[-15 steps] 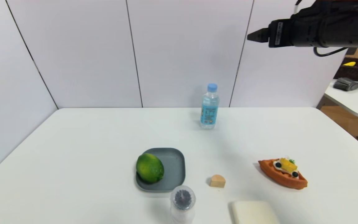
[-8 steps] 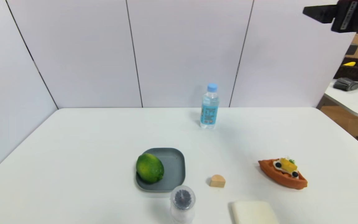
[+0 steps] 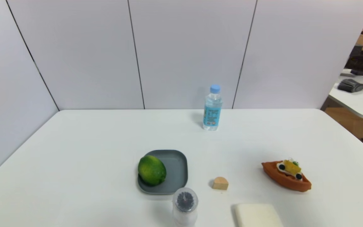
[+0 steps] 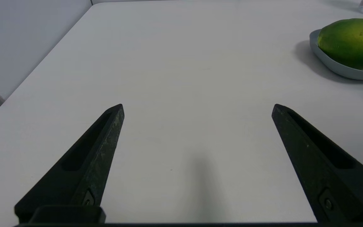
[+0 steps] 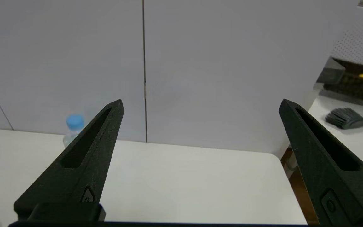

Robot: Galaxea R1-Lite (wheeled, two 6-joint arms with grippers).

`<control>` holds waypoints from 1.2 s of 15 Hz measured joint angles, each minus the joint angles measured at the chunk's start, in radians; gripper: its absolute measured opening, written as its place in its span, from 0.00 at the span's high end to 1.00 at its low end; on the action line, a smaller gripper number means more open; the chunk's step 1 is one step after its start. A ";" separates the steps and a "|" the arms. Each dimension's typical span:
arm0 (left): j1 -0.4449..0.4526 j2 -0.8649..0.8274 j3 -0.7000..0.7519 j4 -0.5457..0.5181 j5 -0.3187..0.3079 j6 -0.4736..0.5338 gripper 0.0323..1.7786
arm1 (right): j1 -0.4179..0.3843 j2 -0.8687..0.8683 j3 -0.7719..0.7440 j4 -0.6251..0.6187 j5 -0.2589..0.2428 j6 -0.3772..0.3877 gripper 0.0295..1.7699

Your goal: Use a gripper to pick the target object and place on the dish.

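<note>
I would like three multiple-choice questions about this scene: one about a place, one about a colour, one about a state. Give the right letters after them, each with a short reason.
1. Where is the green fruit?
A. on the grey dish
B. beside the water bottle
C. in the orange boat

2. What colour is the water bottle's cap?
A. red
B. blue
C. black

3. How does the right gripper stand?
A. shut on the fruit
B. shut, empty
C. open, empty

Answers:
1 A: the green fruit rests on the left part of the grey dish.
2 B: the water bottle has a light blue cap.
3 C: the right gripper has its fingers wide apart with nothing between them.
</note>
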 joint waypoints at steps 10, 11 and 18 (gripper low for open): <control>0.000 0.000 0.000 0.000 0.000 0.000 0.05 | -0.119 -0.497 0.437 -0.020 0.103 0.046 0.04; 0.000 0.000 0.000 0.000 0.000 0.000 0.05 | -0.126 -0.551 0.484 -0.023 0.115 0.045 0.04; 0.000 0.000 0.000 0.000 0.000 0.000 0.05 | -0.116 -0.765 0.759 -0.133 0.141 0.045 0.04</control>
